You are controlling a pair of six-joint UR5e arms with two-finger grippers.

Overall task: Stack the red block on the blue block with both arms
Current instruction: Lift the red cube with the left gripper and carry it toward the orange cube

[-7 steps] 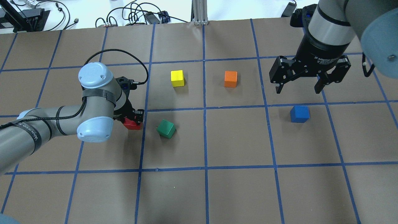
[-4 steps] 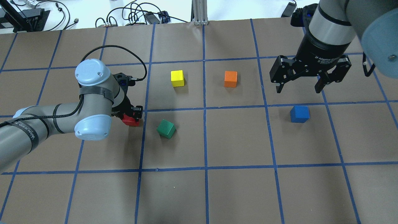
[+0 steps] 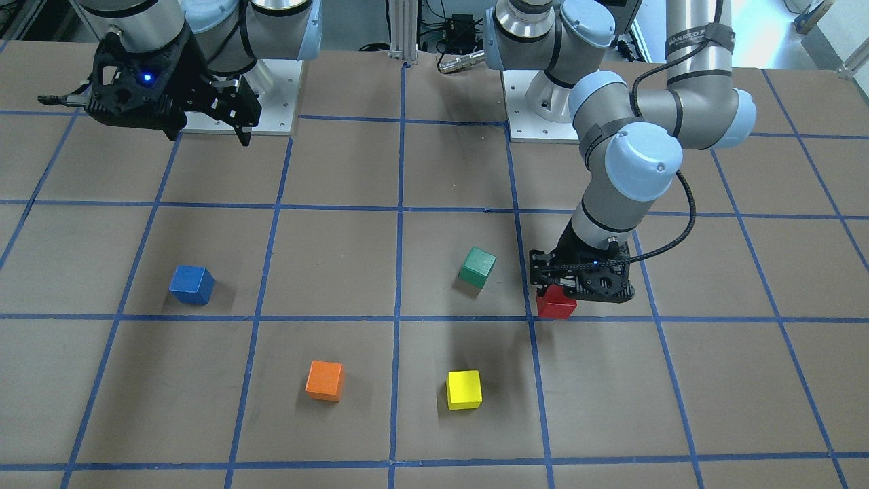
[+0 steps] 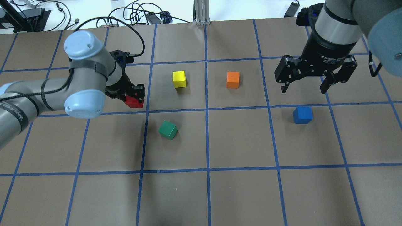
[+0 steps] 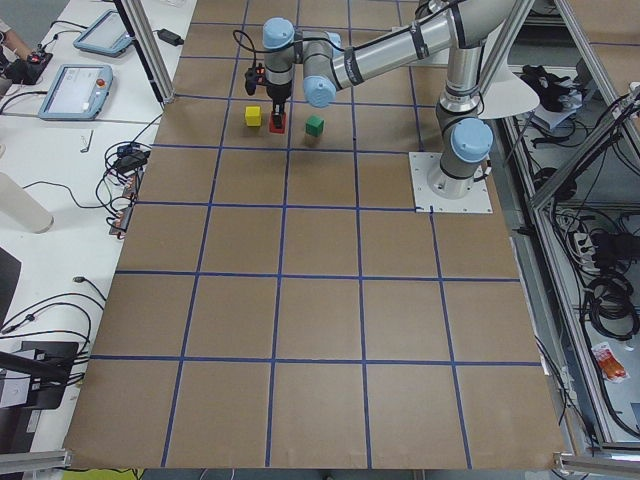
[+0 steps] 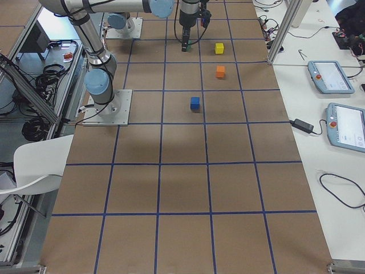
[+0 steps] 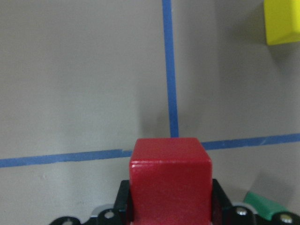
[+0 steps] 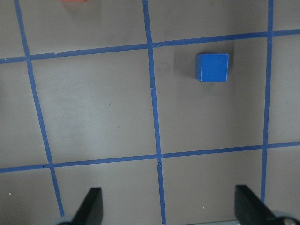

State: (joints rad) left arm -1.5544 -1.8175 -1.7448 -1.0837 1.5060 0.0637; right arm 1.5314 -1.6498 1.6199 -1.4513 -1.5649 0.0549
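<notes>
My left gripper [image 4: 135, 99] is shut on the red block [image 4: 134, 102] and holds it clear above the table; the block fills the bottom of the left wrist view [image 7: 169, 180] and shows in the front view [image 3: 556, 303] under the gripper [image 3: 558, 299]. The blue block [image 4: 302, 115] sits on the table at the right, also in the front view [image 3: 191, 284] and the right wrist view [image 8: 212, 67]. My right gripper [image 4: 304, 88] hangs open and empty high above the table, behind the blue block; it shows in the front view [image 3: 146, 129].
A green block [image 4: 168, 130] lies turned near the middle, close to the red block. A yellow block [image 4: 179, 78] and an orange block [image 4: 233, 79] sit farther back. Blue tape lines grid the brown table [image 4: 238, 194]. Cables lie past the far edge.
My left arm has risen and carried the red block up and away from the robot. The right gripper has shifted slightly and stays open.
</notes>
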